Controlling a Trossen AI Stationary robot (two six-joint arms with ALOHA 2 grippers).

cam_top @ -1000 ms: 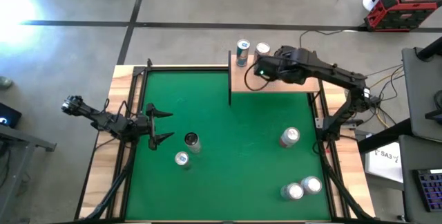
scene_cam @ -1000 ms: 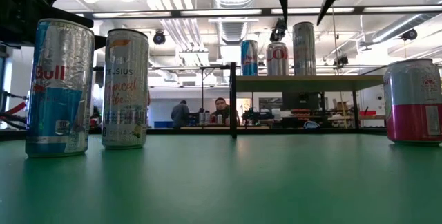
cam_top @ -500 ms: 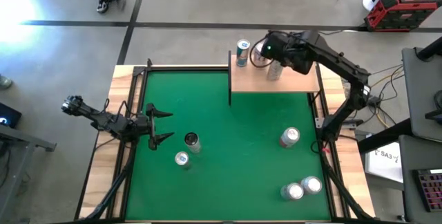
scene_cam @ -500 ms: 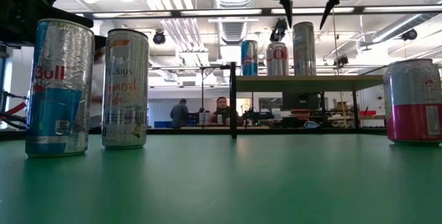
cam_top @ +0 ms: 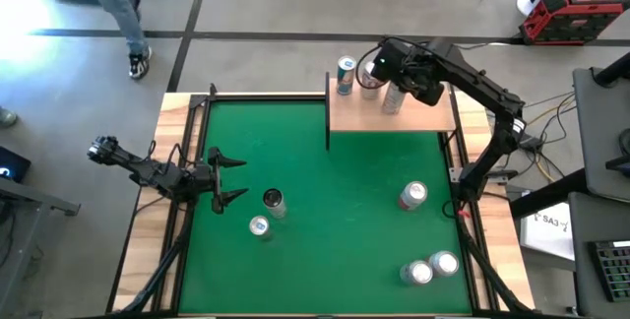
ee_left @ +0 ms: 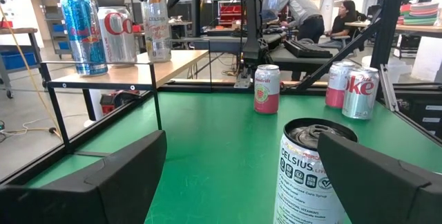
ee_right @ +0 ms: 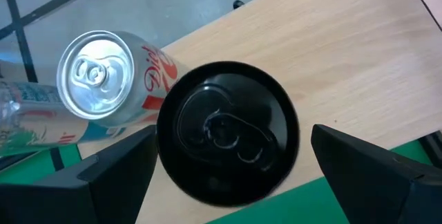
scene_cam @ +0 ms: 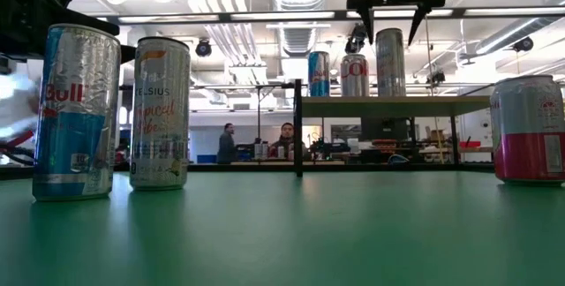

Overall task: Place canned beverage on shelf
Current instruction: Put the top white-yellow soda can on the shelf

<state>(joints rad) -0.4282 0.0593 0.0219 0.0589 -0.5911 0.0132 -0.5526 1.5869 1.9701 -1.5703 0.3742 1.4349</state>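
The shelf (cam_top: 423,114) is a pale-wood board on black posts at the table's far edge. On it stand a blue can (cam_top: 345,73), a red-lettered can (cam_top: 370,71) and a tall silver can with a dark top (cam_top: 392,98). My right gripper (scene_cam: 394,37) hangs open over the shelf, pointing down. Its fingers stand on either side of the tall can's top (ee_right: 228,141) without touching it. My left gripper (cam_top: 234,180) waits open at the table's left, facing a Celsius can (ee_left: 311,172) that stands on the felt.
On the felt stand a Red Bull can (cam_top: 258,226) beside the Celsius can (cam_top: 273,201), a pink can (cam_top: 413,195) at the right, and two more cans (cam_top: 430,268) at the near right. Black rails run along the table's sides. People show beyond the table.
My right gripper has moved over the shelf toward the table's far edge, uncovering the tall silver can in the high view. The can stands where it was.
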